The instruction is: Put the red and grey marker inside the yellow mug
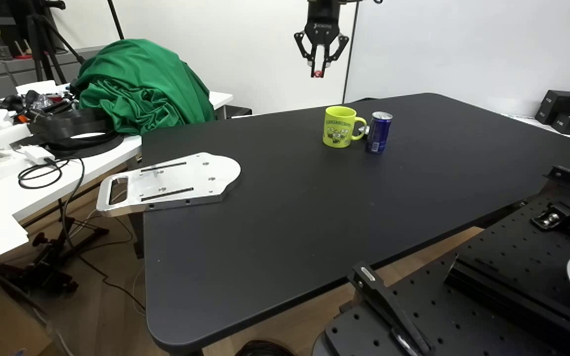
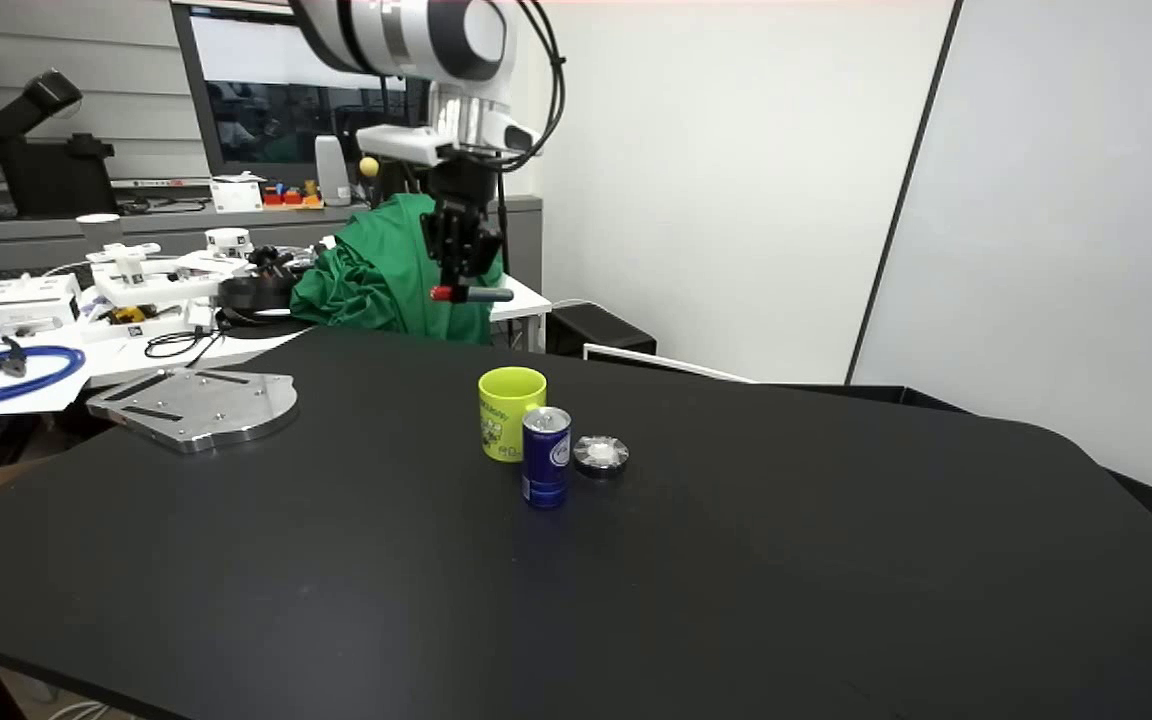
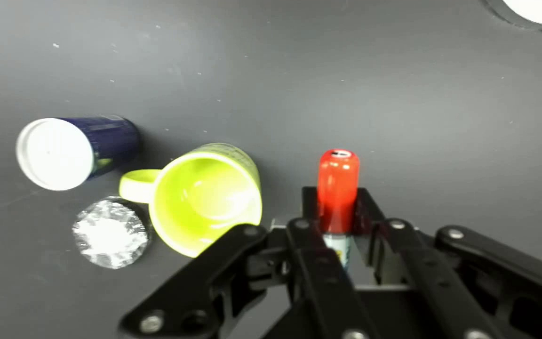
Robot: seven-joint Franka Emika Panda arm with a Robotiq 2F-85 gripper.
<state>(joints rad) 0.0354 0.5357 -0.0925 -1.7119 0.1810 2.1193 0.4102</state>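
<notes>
Okay so the gripper [image 1: 317,73] is squeezed down to a marker's thickness, pinching the red and grey marker [image 2: 486,295] in midair near its red end. It's being held pretty much level, so the grey length sticks out free. I reckon that could snag on the rim unless it gets tipped. Yellow mug [image 1: 337,129] is standing on the black table [image 1: 285,232], mouth up, ideal for a drop, but off to one side of the marker. Its handle faces the blue can [image 2: 544,465], so I'd steer clear there tbh.
</notes>
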